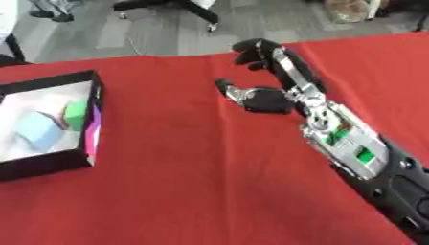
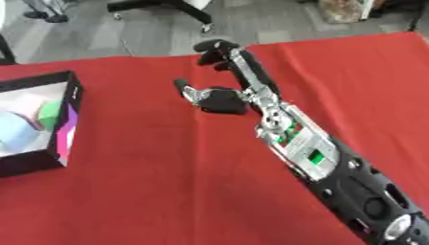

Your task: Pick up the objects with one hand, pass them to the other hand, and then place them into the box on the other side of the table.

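My right hand (image 1: 270, 99) reaches in from the lower right, its arm lying across the red table (image 1: 184, 186) toward the far edge. Its fingers (image 1: 261, 52) are stretched out with the tips slightly bent, the thumb sticks out to the left, and nothing shows in it. At the left edge stands a black box (image 1: 94, 103) with a pale floor. Inside lie a light blue block (image 1: 38, 130), a green block (image 1: 76, 115) and a pale pinkish piece beside them. The hand is well to the right of the box. My left hand shows in neither view.
The table's far edge runs just beyond the fingertips, with grey floor behind it. A black chair base (image 1: 172, 5) stands on that floor, and a brownish bag (image 1: 354, 9) sits at the top right.
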Available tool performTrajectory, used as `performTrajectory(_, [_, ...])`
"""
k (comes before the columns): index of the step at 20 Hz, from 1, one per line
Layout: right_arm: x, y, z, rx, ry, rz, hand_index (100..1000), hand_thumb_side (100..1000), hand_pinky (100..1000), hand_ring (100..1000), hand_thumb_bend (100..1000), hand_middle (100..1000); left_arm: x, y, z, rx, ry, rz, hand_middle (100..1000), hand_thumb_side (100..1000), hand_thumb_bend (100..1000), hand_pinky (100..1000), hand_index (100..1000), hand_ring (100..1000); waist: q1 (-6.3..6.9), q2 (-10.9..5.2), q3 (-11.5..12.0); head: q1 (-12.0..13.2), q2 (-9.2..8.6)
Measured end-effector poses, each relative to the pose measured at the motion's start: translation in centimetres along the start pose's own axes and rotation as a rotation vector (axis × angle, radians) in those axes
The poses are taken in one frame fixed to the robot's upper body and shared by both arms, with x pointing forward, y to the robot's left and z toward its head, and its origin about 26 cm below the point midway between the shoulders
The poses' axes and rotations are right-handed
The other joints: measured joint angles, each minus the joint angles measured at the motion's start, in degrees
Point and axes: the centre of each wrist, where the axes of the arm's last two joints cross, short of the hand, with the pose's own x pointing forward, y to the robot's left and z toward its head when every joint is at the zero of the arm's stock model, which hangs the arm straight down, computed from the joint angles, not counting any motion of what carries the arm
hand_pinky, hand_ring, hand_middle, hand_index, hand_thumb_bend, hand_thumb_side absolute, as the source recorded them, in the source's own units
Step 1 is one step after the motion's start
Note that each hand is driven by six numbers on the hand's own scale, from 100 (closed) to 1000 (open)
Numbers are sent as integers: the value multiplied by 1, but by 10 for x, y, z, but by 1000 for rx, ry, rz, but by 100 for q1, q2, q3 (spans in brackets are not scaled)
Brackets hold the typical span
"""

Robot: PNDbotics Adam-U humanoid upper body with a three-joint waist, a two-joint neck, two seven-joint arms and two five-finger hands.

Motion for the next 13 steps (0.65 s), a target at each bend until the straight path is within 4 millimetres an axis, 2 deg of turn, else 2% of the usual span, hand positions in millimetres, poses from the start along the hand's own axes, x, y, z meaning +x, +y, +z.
performTrajectory(3, [-5, -23, 4, -97, 53, -28, 794, 235, 806, 841, 440, 713, -8, -7, 14, 57, -26, 161, 718, 744, 385, 820, 847, 703, 0, 0, -15, -17, -4])
performTrajectory(8, [-16, -54, 13, -261, 128, -97, 810, 264, 809, 869, 419, 745, -18, -26, 32, 104, -64, 309, 735, 725, 384, 822, 850, 711, 0, 0, -43, -49, -41])
performTrajectory(12, [-20, -65, 16, -324, 148, -135, 810, 264, 809, 869, 419, 745, -18, -33, 36, 119, -90, 337, 735, 725, 384, 822, 850, 711, 0, 0, -48, -65, -41])
performTrajectory(13, [-20, -65, 16, -328, 151, -140, 838, 327, 809, 891, 361, 770, -18, -33, 36, 120, -92, 339, 735, 712, 375, 822, 850, 712, 0, 0, -48, -69, -41])
